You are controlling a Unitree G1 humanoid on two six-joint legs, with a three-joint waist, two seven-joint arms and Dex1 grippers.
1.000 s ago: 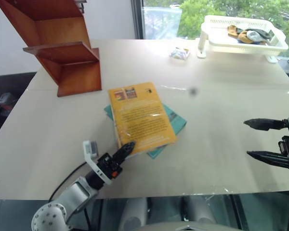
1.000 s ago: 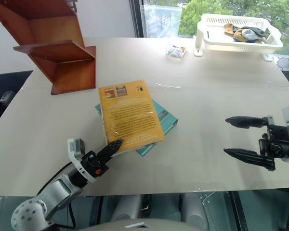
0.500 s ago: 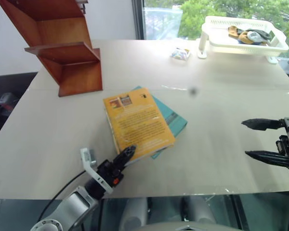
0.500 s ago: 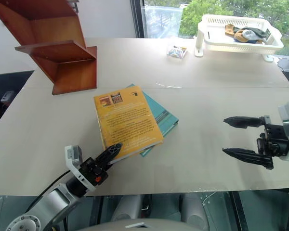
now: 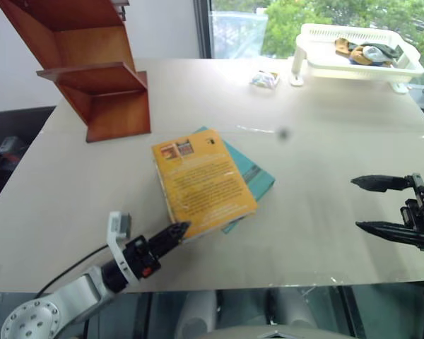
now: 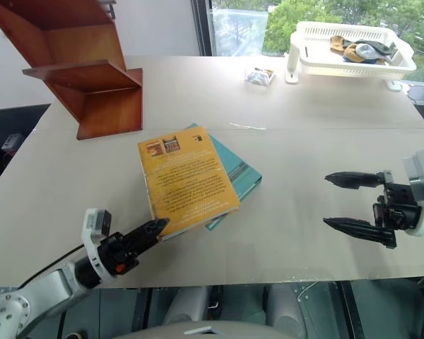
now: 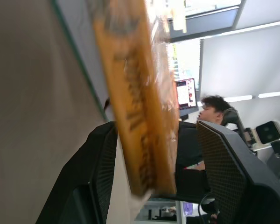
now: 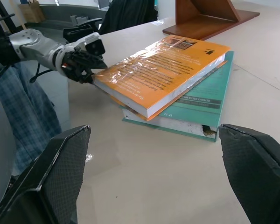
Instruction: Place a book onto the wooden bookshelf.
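Beige table [image 5: 325, 155]: left hand [image 5: 175, 231] parted astride book [image 5: 203, 180] corner; right hand [image 5: 381, 206] wide, empty.

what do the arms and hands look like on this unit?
Left arm: silver-grey rounded links, a black cable alongside. Left hand: black tapered fingers, black body with a small red-orange mark, white block on the wrist. Right hand: two long black pointed fingers on a black body, white housing behind.

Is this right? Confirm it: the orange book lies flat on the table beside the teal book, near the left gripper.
Not quite. The orange book lies on top of the teal book, not beside it; the right wrist view shows them stacked. It is near the left gripper.
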